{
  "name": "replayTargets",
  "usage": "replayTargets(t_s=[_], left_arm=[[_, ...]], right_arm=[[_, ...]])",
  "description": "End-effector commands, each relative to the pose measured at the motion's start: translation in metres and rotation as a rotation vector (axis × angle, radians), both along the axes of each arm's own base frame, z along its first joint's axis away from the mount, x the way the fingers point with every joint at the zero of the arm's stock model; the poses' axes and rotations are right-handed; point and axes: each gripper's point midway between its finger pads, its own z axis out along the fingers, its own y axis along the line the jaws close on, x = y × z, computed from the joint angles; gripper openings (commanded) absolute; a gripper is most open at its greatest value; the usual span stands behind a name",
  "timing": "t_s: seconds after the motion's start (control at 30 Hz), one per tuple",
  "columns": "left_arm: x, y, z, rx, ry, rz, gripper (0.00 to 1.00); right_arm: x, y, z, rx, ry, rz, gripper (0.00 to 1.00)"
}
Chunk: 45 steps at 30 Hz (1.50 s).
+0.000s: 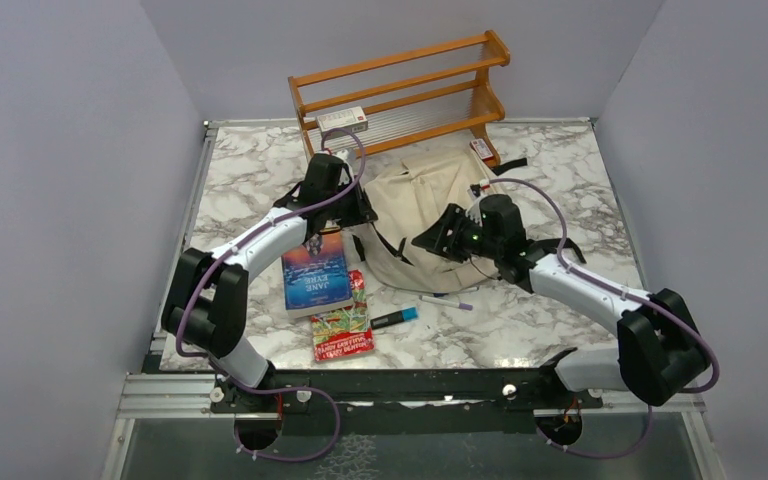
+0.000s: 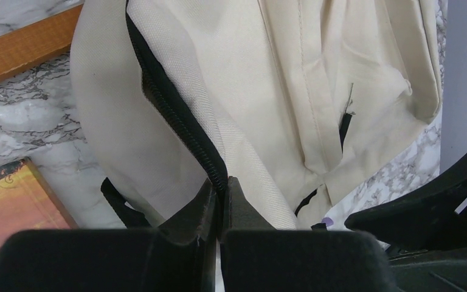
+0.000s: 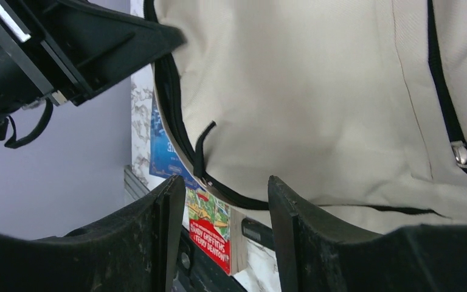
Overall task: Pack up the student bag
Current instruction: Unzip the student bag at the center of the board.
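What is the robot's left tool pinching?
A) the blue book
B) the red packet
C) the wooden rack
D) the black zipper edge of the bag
D: in the left wrist view, the left tool is shut on the black zipper edge of the student bag, while the blue book lies untouched beside it.

i'm looking into a robotics lab cell: plain lilac partition walls (image 1: 50,150) box in a marble-print table (image 1: 500,335), and robot arms (image 1: 260,240) sit bolted to a metal rail (image 1: 410,383) at its edge, trailing purple cables (image 1: 300,459).
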Motion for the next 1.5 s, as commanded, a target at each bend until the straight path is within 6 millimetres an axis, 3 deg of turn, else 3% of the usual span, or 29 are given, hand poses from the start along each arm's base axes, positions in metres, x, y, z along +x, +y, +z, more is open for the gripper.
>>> replayTargets(t_s=[0.0,0.33,0.43,0.67,0.87,1.07,1.3,1.47], left_arm=[[0.008,-0.013,0.018,-0.045,-0.063,-0.063,0.00],[0.002,-0.020,0.013,-0.098,-0.042,-0.076,0.00],[0.003,-0.021,0.012,-0.104,-0.041,-0.077,0.00],[0.000,-0.021,0.010,-0.108,-0.030,-0.082,0.00],[0.001,-0.019,0.008,-0.105,-0.020,-0.077,0.00],[0.005,-0.008,0.000,-0.073,0.000,-0.050,0.00],[0.015,0.009,-0.013,-0.067,0.043,-0.007,0.00],[0.022,0.019,-0.012,-0.044,0.038,0.010,0.00]], right_arm=[[0.015,0.021,0.026,0.076,-0.053,0.022,0.58],[0.021,0.049,0.015,0.071,-0.021,0.056,0.57],[0.021,0.054,0.015,0.070,-0.015,0.066,0.53],[0.018,0.049,0.009,0.027,-0.025,0.048,0.24],[0.012,0.044,0.018,0.016,-0.100,0.074,0.01],[-0.010,0.042,0.026,0.035,-0.166,0.179,0.01],[-0.038,0.027,0.015,0.013,-0.204,0.248,0.01],[-0.037,0.005,0.001,-0.101,-0.177,0.173,0.01]])
